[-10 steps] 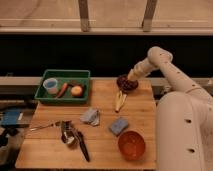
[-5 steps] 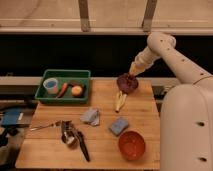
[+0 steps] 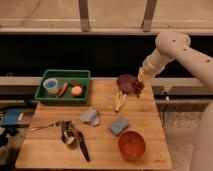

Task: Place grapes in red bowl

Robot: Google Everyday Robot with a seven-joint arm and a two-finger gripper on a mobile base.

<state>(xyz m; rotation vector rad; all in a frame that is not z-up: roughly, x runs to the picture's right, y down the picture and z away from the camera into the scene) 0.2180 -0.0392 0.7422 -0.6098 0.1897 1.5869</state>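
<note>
grapes [image 3: 136, 89] below gripper [image 3: 141, 81], beside purple bowl [image 3: 124, 81]

Green tray [image 3: 62, 73] sits back left on the wooden table [image 3: 147, 117], holding a blue cup [image 3: 50, 86] and a round fruit [image 3: 76, 91]. Purple bowl [image 3: 125, 81] and banana [image 3: 119, 100] are mid-back. Cloth [image 3: 91, 116], sponge [image 3: 119, 126] and utensils [image 3: 71, 136] spread nearer the front.

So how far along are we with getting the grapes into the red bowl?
Done: the grapes are lifted; the red bowl, nearest the camera, is empty. In hand: the gripper holds the grapes, beside the purple bowl at the back. Left: carry them to the red bowl, release.
</note>
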